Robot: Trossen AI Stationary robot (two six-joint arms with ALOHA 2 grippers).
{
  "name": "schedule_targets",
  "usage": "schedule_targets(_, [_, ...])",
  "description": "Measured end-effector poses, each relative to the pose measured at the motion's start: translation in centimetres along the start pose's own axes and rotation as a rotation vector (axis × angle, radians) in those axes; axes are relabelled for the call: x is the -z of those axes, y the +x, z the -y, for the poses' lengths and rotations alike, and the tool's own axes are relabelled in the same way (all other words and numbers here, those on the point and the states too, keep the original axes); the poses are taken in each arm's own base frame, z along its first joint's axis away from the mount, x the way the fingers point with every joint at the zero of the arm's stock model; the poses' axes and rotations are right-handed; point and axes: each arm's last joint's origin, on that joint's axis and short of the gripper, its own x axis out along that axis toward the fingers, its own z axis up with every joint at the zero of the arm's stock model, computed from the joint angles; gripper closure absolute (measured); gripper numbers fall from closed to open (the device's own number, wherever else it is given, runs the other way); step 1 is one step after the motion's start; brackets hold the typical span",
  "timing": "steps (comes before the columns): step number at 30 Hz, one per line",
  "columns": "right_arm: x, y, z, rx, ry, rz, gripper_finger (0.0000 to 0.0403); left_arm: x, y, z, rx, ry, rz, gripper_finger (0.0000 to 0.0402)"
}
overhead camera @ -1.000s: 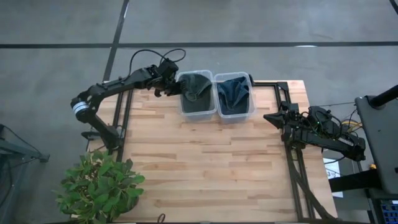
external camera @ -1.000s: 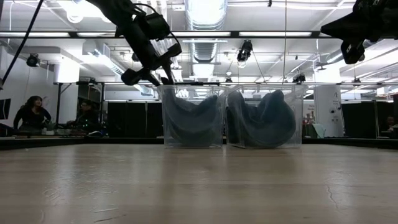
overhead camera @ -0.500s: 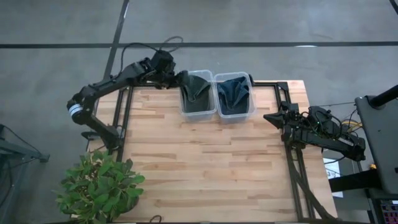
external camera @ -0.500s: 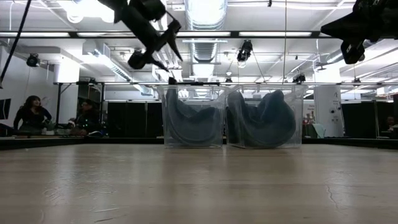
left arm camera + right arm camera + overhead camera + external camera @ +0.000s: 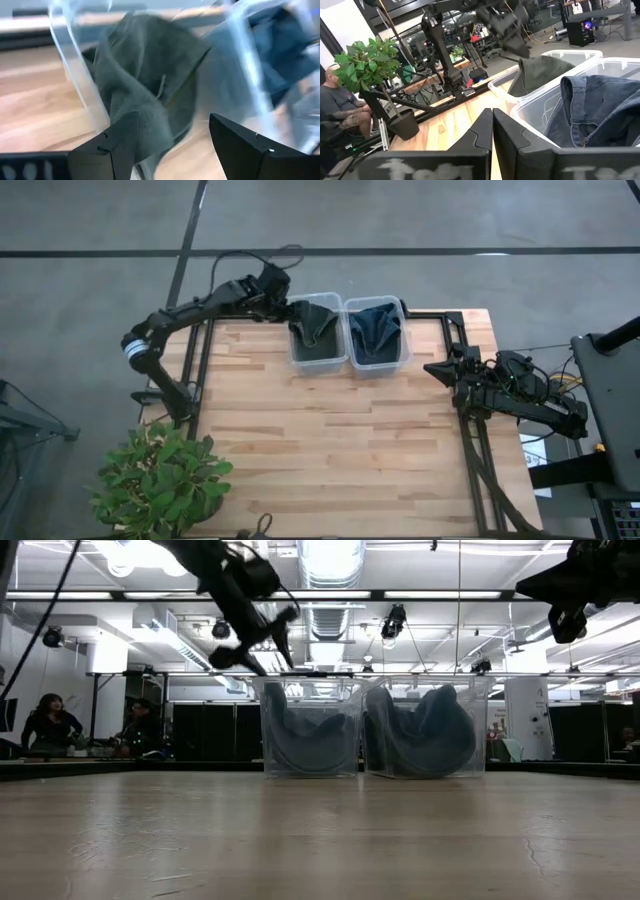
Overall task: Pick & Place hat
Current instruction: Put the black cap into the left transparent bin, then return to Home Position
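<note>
Fingers of the left gripper (image 5: 287,308) are spread wide, poised at the outer rim of the left bin (image 5: 298,358), near the far edge of the counter (image 5: 330,440). Nothing between them. The hat (image 5: 315,322), grey-green cloth, lies heaped in that bin; the left wrist view shows a fold of it (image 5: 150,90) riding up toward the bin's clear wall.

Right gripper (image 5: 440,369) waits near the counter's right edge, fingers pressed together, empty. The second bin (image 5: 376,358), touching the first, holds blue denim (image 5: 376,328).

Risks, as judged:
- Cloth draped near the rim may slide out over the wall if the fingers brush it in passing.
- Open fingers sit close to the thin plastic wall; a sideways move could catch the rim and shove or tip the bin, which would nudge its neighbour.
- Whether any cloth hangs outside the wall: cannot tell.
</note>
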Motion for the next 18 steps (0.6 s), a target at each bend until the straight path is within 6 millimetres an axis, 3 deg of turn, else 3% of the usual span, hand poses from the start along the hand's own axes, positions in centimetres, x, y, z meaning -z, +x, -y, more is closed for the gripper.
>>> schedule_targets(7, [0.0,0.0,0.0,0.000,0.008,0.000,0.0394,0.3,3.1,-0.6,-0.008,-0.015,-0.101,0.0165])
schedule_targets(10, [0.0,0.0,0.0,0.000,0.016,0.000,0.0394,0.2,3.4,-0.5,0.008,-0.023,-0.123,0.0165])
schedule_targets(13, [0.0,0.0,0.0,0.000,0.027,-0.001,0.0394,-0.3,2.2,0.2,0.040,-0.013,-0.095,0.0165])
schedule_targets(18, [0.0,0.0,0.0,0.000,0.026,-0.001,0.0394,-1.1,-3.0,1.9,0.143,0.042,0.007,0.0165])
